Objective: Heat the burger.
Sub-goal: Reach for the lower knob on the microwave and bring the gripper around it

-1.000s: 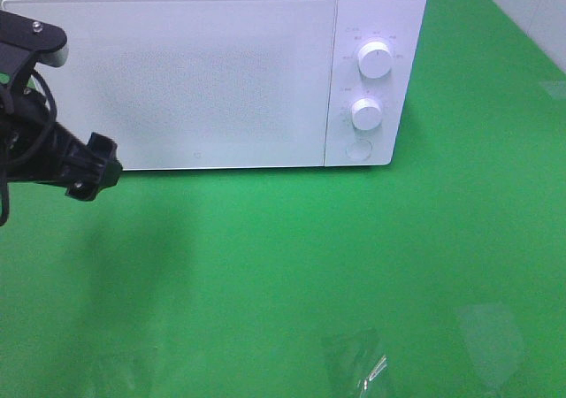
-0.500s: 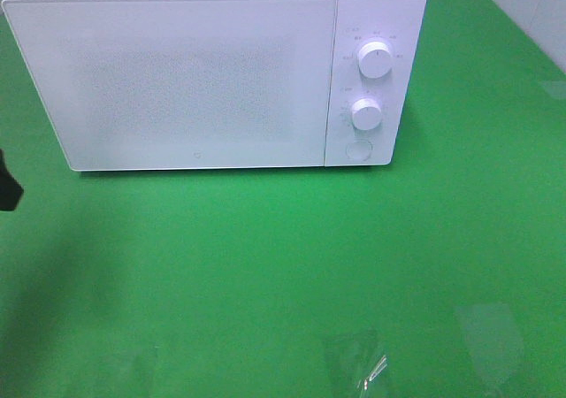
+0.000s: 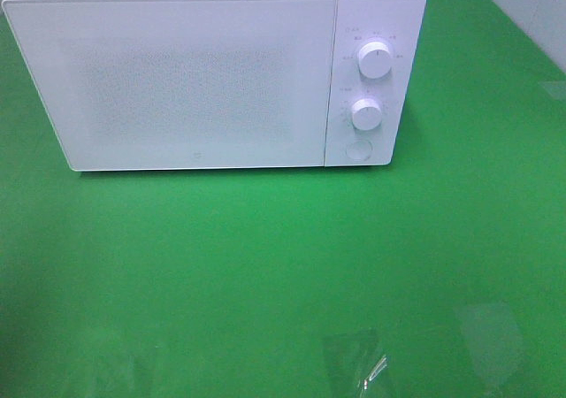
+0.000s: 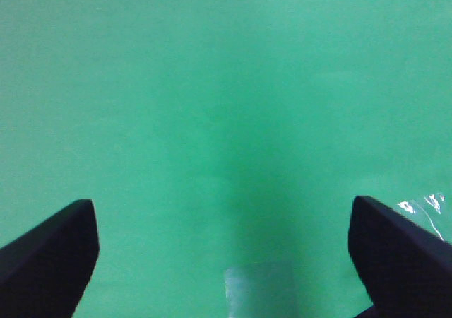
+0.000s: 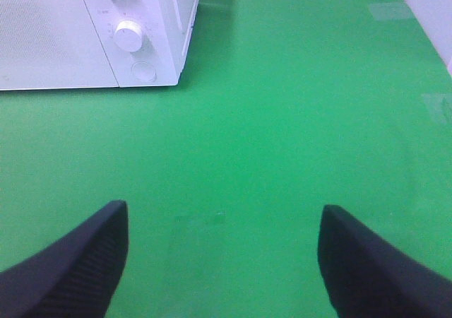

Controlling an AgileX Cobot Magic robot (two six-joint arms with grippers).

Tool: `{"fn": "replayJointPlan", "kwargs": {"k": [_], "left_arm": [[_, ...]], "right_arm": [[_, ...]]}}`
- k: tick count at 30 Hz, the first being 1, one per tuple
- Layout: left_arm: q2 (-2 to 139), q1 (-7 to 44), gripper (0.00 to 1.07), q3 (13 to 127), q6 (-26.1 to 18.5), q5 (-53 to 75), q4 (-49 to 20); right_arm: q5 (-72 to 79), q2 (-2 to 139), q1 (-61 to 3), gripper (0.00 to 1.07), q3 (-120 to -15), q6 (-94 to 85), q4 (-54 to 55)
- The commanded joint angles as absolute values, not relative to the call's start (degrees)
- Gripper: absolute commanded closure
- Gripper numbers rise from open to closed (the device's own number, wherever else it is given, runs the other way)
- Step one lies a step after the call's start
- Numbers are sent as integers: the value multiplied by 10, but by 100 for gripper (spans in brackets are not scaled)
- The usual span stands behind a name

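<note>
Green tabletop (image 3: 265, 265), closed white microwave (image 3: 212, 71) at back, contents unseen.

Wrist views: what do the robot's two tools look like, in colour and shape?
The left tool has two matte black fingers, wedge-shaped with blunt, rounded tips. The right tool looks the same, with fine ribbing on its fingers. No cables or markings show, and the exterior high view shows no arm.
</note>
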State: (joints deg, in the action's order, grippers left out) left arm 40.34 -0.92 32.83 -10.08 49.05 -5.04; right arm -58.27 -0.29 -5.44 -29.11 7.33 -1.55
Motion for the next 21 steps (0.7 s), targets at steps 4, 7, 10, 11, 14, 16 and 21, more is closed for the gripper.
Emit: {"fn": "replayJointPlan", "kwargs": {"k": [4, 7, 10, 11, 14, 16, 21], "left_arm": [[218, -11, 18, 299, -95, 519, -45], [201, -11, 18, 299, -95, 519, -45], [152, -11, 18, 303, -89, 556, -45], [139, -11, 18, 301, -88, 599, -41], [128, -11, 18, 299, -88, 619, -36], [122, -11, 18, 298, -89, 614, -36], [120, -11, 18, 286, -87, 596, -33]], "right_arm": [[-574, -16, -53, 34, -292, 70, -18], [-574, -16, -53, 34, -292, 70, -18], [-574, -16, -53, 34, -292, 70, -18], [-574, -16, -53, 34, -292, 70, -18], [-574, -16, -53, 34, -292, 70, -18], [-574, -16, -53, 34, -292, 70, -18], [-574, -16, -53, 34, -292, 70, -18]]}}
